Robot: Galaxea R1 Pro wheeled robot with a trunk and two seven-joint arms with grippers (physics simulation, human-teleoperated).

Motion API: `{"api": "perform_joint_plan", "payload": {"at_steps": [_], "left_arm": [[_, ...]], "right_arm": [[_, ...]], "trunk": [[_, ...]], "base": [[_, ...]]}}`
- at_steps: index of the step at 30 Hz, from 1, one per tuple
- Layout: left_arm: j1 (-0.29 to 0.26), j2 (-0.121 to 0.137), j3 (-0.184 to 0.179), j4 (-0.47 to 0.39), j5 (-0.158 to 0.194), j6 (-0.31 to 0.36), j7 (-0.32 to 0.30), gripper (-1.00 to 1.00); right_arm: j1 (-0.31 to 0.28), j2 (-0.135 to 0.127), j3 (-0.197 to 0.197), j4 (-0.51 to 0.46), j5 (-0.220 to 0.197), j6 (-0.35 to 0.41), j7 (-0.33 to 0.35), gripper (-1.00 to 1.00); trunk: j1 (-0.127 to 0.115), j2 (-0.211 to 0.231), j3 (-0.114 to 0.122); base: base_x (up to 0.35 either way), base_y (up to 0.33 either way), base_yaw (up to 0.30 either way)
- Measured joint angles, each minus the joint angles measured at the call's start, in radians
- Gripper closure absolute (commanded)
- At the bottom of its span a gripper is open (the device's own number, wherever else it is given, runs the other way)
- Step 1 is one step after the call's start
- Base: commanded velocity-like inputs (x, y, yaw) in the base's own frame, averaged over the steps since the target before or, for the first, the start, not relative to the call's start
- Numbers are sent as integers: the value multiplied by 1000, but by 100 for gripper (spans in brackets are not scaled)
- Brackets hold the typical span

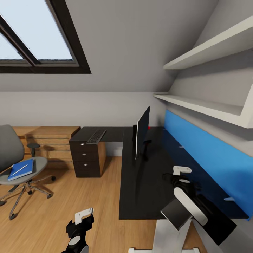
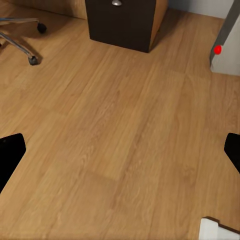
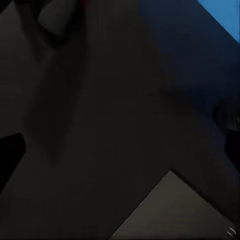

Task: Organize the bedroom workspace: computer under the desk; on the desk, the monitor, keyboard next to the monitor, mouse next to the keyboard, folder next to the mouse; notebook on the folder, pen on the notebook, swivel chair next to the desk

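Head view: the right gripper [image 1: 181,175] is hovering low over the near end of the desk [image 1: 147,182], and a flat grey slab, probably the notebook [image 1: 175,212], is showing below the wrist; whether the fingers are clamping it cannot be told here. The left gripper [image 1: 82,218] is hanging over bare floor [image 1: 95,196], fingers parted and carrying nothing, presumably parked clear of the working arm. The monitor [image 1: 142,131] is standing edge-on near the middle of the desk, in front of the blue panel [image 1: 207,154]. The keyboard [image 1: 96,136] is lying on the far wing above the drawer unit [image 1: 86,158], well apart from the monitor, so it is judged not yet placed. The chair [image 1: 17,165] is standing away from the desk at the left, with the folder [image 1: 21,169] on its seat and the pen [image 1: 19,170] lying across the folder.

Left wrist view: the dark fingertips [image 2: 10,157] are sitting wide apart at the frame edges with only floorboards between them. The drawer unit, a chair castor [image 2: 33,60] and the computer [image 2: 227,50], with its red light, under the desk are appearing beyond.

Right wrist view: the camera is facing the glossy desk top closely, with a grey corner, likely the notebook [image 3: 175,210], lying between the fingers' line; contact is not resolvable.
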State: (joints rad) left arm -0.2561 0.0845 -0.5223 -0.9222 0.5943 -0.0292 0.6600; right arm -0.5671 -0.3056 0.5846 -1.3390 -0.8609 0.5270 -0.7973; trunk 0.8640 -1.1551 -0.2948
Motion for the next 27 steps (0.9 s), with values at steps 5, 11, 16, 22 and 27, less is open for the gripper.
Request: {"api": "perform_joint_plan", "payload": {"at_steps": [5,11,16,22,27], "left_arm": [[0,0,1,0,0,0,0,-100],[0,0,2,0,0,0,-1,-100],[0,0,2,0,1,0,-1,-100],[0,1,2,0,2,0,-1,-100],[1,0,1,0,1,0,-2,-100]], "right_arm": [[2,4,1,-9,-1,-6,-2,-100],[3,6,-1,-10,-1,-9,-1,-100],[3,13,-1,-11,-1,-15,-1,-100],[3,27,-4,-9,-3,-94,0,-100],[2,24,-8,-2,-68,-114,36,-100]], "trunk": [[0,0,0],[0,0,0],[1,0,0],[0,0,0],[0,0,0]], "base": [[-258,0,0],[-330,6,0],[-335,92,0],[-298,127,0],[-88,28,0]]}}
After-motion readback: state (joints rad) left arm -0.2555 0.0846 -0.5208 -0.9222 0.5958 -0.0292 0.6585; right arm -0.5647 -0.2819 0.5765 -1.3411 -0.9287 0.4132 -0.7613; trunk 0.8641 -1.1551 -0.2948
